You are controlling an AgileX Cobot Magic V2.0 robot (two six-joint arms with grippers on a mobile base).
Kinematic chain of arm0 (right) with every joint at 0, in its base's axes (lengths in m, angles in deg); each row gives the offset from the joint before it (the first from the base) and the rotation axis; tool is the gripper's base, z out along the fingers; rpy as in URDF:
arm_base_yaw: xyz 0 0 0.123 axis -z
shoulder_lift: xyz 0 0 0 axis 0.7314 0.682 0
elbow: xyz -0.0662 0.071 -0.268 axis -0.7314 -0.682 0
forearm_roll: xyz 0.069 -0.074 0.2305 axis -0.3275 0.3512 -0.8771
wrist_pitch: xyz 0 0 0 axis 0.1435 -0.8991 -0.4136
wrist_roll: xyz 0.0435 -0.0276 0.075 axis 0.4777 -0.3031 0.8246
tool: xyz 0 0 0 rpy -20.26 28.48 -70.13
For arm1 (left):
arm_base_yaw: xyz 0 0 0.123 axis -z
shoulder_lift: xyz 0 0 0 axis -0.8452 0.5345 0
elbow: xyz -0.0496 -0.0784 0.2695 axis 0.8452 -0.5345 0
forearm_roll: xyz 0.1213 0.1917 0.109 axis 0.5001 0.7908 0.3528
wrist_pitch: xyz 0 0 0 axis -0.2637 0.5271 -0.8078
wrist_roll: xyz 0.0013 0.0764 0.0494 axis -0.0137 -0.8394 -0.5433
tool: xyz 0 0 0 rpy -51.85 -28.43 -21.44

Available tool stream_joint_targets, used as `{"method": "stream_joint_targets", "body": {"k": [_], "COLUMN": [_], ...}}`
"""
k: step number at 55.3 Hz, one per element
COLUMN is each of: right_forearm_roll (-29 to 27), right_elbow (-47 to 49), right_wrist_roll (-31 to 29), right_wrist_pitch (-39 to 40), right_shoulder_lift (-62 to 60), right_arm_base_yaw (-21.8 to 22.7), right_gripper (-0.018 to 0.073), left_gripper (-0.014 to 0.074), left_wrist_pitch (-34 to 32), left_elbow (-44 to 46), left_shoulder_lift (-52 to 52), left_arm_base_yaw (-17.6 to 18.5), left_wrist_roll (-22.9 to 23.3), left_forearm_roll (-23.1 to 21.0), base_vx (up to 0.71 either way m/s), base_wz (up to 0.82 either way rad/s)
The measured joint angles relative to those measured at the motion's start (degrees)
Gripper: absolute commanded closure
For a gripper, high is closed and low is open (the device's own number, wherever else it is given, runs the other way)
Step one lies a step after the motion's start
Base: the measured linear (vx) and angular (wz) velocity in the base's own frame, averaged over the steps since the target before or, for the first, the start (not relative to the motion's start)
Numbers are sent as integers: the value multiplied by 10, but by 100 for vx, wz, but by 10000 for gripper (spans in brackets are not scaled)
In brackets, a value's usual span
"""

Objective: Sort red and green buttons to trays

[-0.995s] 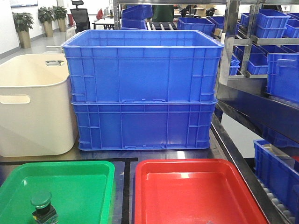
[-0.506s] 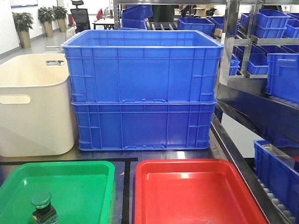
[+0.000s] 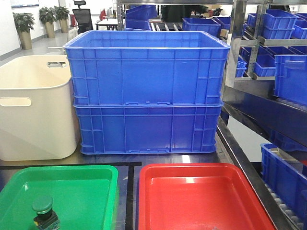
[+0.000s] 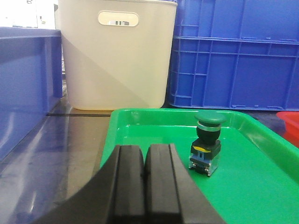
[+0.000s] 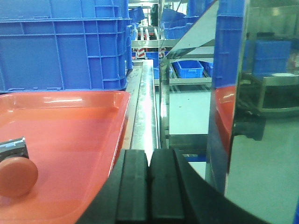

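A green-capped button (image 3: 43, 211) stands upright in the green tray (image 3: 72, 184) at the front left. In the left wrist view the button (image 4: 207, 144) stands just right of and beyond my left gripper (image 4: 145, 154), which is shut and empty at the green tray's (image 4: 261, 186) near left edge. A red-capped button (image 5: 15, 175) lies on its side in the red tray (image 5: 70, 126), left of my right gripper (image 5: 149, 156), which is shut and empty beside the tray's right rim. The red tray (image 3: 201, 196) also shows in the front view; the red button is out of view there.
Two stacked blue crates (image 3: 146, 91) and a cream tub (image 3: 33, 110) stand behind the trays. Shelving with blue bins (image 3: 278, 48) runs along the right. Another blue crate (image 4: 23, 84) is left of my left gripper. A metal rail (image 5: 145, 107) runs ahead of my right gripper.
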Motion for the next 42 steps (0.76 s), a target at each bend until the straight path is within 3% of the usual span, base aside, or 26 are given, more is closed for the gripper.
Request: {"method": "stream_joint_targets", "body": {"k": [42], "right_forearm_roll": [0], "right_elbow": [0], "right_wrist_roll": [0], "right_wrist_pitch": [0], "right_shoulder_lift": [0], "right_arm_base_yaw": [0], "right_gripper": [568], "left_gripper": [603], "left_wrist_pitch": [0], "left_elbow": [0], "left_shoulder_lift": [0], "left_arm_base_yaw": [0], "left_wrist_roll": [0], "left_forearm_roll": [0], "base_vx": [0], "base_wz": [0]}}
